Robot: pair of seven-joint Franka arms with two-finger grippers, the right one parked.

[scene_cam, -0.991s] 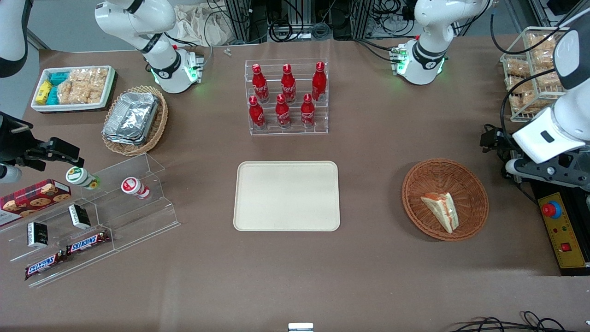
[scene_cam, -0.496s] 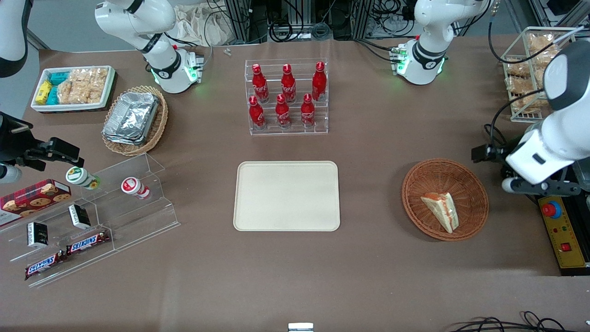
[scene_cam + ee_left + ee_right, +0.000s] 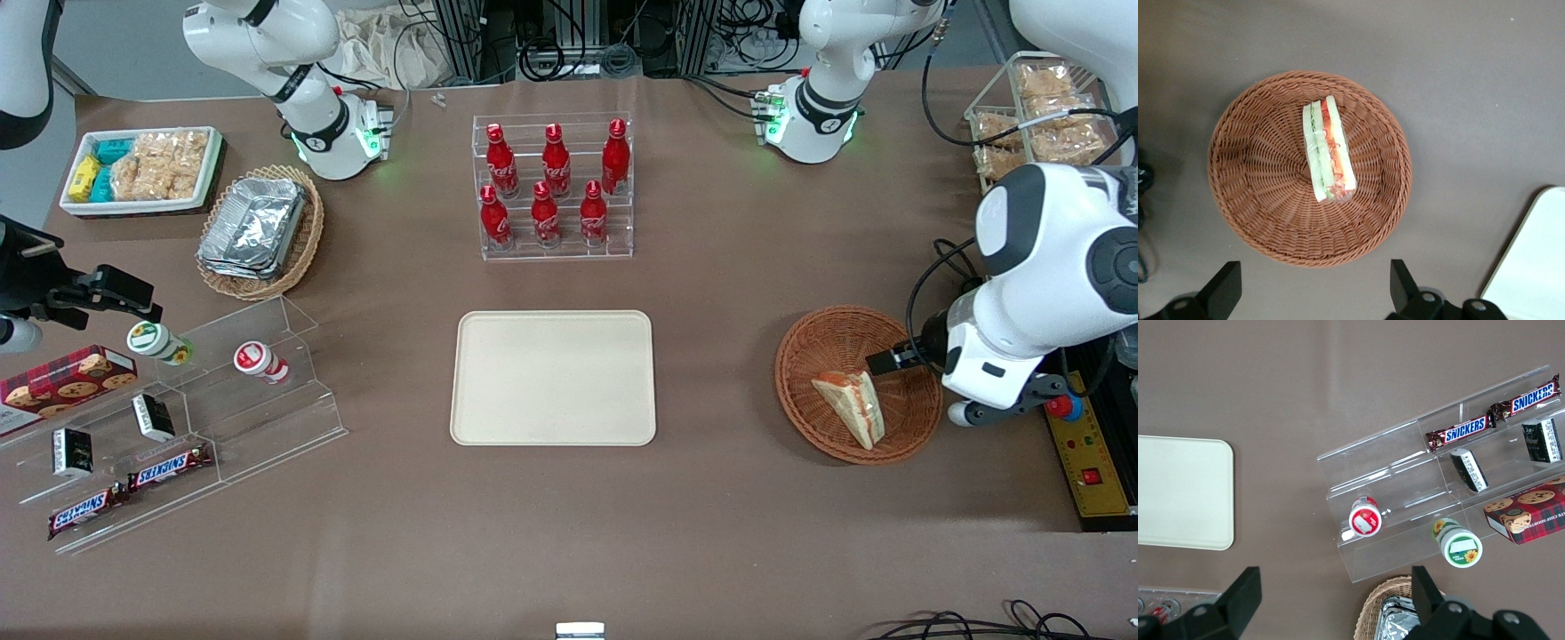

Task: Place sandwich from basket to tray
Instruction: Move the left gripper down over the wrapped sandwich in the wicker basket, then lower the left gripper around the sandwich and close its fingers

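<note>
Sandwich not yet gripped; gripper spread wide, above and clear of basket.

Front view: sandwich (image 3: 850, 406) lying in basket (image 3: 858, 384), well apart from bare tray (image 3: 553, 377); gripper (image 3: 965, 391) over the basket rim toward the working arm's end. "SNICKERS" legible on bars (image 3: 168, 468) in the clear stand; red bottles (image 3: 555, 182) in script not legible.
Left wrist view: gripper (image 3: 1313, 293) with fingertips (image 3: 1225, 285) wide apart, nothing between them, just outside the basket (image 3: 1238, 163). Sandwich (image 3: 1327, 149) on edge, filling layers up, clear-wrapped. Judged light, soft, easily crushed, film likely slippery; best taken across the two bread faces at mid-length, gently.
Right wrist view: "SNICKERS" (image 3: 1467, 431) readable twice; cookie box (image 3: 1530, 509) lettering too small.
</note>
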